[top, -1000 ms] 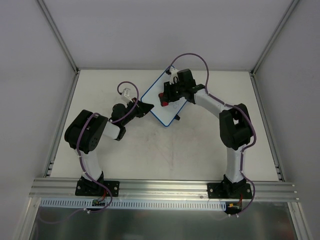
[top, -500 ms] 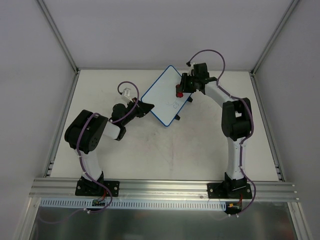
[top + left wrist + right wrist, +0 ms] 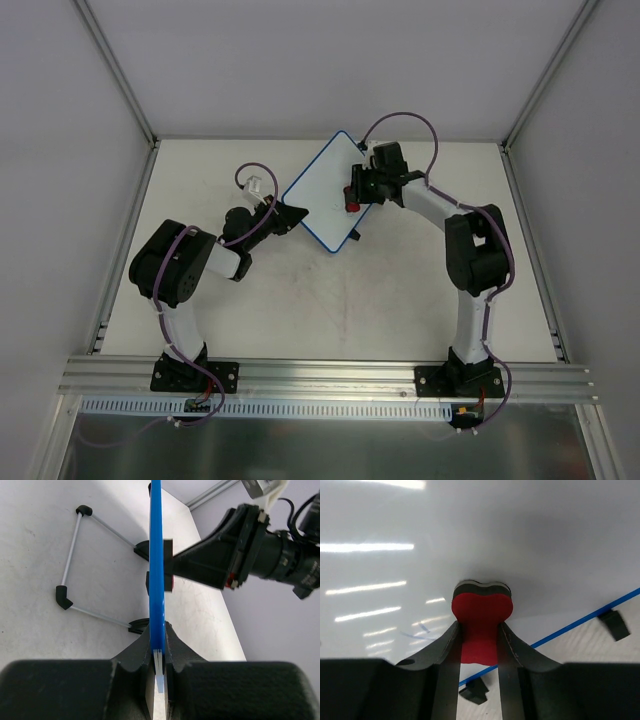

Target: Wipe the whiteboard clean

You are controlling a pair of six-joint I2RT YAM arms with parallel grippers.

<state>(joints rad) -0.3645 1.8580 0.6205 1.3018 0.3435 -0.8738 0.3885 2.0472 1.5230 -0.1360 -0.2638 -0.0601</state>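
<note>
The whiteboard is white with a blue rim and lies slanted at the table's far middle. My left gripper is shut on its left corner. In the left wrist view the board shows edge-on between the jaws of the left gripper. My right gripper is shut on the red eraser and presses it on the board's right part. In the right wrist view the eraser touches the white surface with its dark felt end, held by the right gripper. A faint blue mark shows left of it.
A wire stand with black end caps sticks out behind the board onto the table. Two black tabs sit along the board's blue rim. Grey walls and aluminium rails enclose the table.
My right gripper swept the eraser from the board's middle to its right edge, then came back a little onto the board. The left gripper and the board have not moved.
</note>
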